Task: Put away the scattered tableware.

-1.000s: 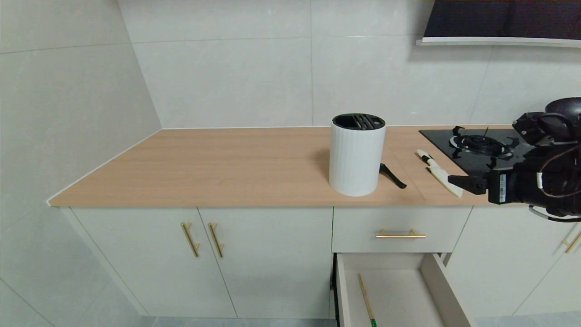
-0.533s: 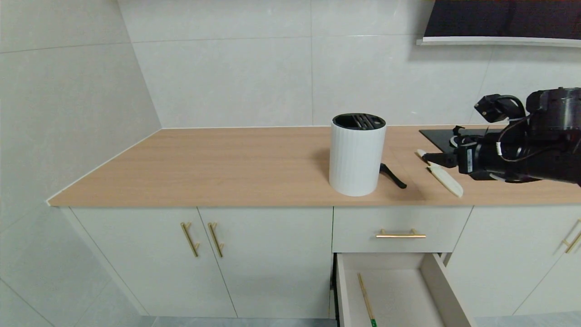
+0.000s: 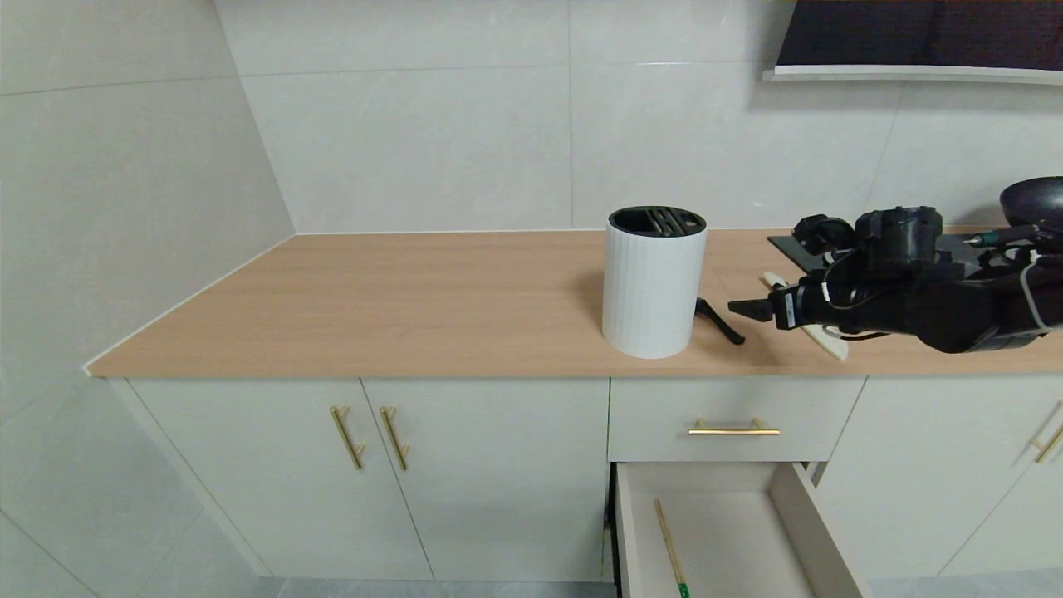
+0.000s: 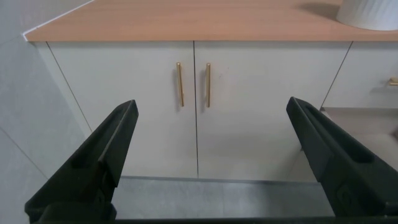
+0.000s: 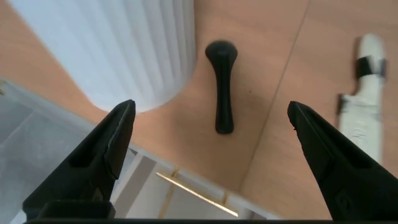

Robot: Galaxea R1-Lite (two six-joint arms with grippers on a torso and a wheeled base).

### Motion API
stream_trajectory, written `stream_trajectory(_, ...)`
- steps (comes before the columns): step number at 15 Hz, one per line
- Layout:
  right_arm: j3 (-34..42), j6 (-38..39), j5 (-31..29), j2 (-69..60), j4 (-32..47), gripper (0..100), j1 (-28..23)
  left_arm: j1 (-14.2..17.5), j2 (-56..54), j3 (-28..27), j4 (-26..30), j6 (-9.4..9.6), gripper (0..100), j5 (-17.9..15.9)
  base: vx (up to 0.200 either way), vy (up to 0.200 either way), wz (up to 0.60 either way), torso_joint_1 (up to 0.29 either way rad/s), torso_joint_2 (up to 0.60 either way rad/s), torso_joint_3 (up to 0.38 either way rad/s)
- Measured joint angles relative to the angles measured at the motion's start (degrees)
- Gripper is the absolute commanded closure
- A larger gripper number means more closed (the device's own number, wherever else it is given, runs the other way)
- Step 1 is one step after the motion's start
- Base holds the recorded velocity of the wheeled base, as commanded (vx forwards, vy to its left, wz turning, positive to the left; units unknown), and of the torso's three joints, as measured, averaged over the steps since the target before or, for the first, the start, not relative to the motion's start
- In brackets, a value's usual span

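My right pincer (image 3: 736, 307) hovers low over the wooden countertop (image 3: 415, 307) with its two fingers spread wide apart and nothing between them. Straight ahead of the gap, in the right wrist view (image 5: 211, 111), lies the black utensil (image 5: 222, 87). It is a short, slim, matte black piece, thick and rounded at the end farther from the counter's edge and narrowing to a blunt tip at the nearer end. It lies flat on the wood, just below my fingertips in the head view (image 3: 719, 322). Just past my fingertips, to my left, stands the white holder (image 3: 653, 286), a tall ribbed cylinder with a black slotted top. The utensil's thick end is close beside its base. Back towards my wrist, on my right, lies the white knife (image 3: 830, 342). It is pale cream with a dark band near one end (image 5: 364, 118), is flat on the counter and is partly covered by my arm. Below and in front of the pincer an open drawer (image 3: 789, 515) holds a pair of chopsticks (image 3: 668, 548), thin and tan with green tips. My left pincer (image 4: 211, 107) is also spread open and empty. It sits in front of the counter, facing pale cabinet doors (image 4: 249, 112) with gold handles (image 4: 179, 84).
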Motion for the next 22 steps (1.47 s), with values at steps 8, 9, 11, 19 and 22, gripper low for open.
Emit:
stream_trajectory(8, -4.3, -0.1, -1.2, 10.6, -3.6, 0, 0.6, 0.0, 0.0, 0.0, 0.0, -0.02, 0, 0.0, 0.000, 0.000, 0.00, 0.000, 0.00, 0.000)
stream_trajectory(9, -4.9, -0.1, -1.6, 11.6, -3.7, 0, 0.6, 0.0, 0.0, 0.0, 0.0, 0.00, 0, 0.0, 0.000, 0.000, 0.00, 0.000, 0.00, 0.000)
stream_trajectory(11, -6.4, 0.1, -2.2, 13.6, -4.0, 0, 0.6, 0.0, 0.0, 0.0, 0.0, 0.00, 0, 0.0, 0.000, 0.000, 0.00, 0.000, 0.00, 0.000)
stream_trajectory(19, -10.1, 2.0, -3.2, 17.5, -4.2, 100, 0.4, 0.0, 0.0, 0.0, 0.0, 0.00, 0, 0.0, 0.000, 0.000, 0.00, 0.000, 0.00, 0.000)
stream_trajectory(22, -10.3, 2.4, -3.3, 17.8, -4.2, 100, 0.4, 0.0, 0.0, 0.0, 0.0, 0.00, 0, 0.0, 0.000, 0.000, 0.00, 0.000, 0.00, 0.000)
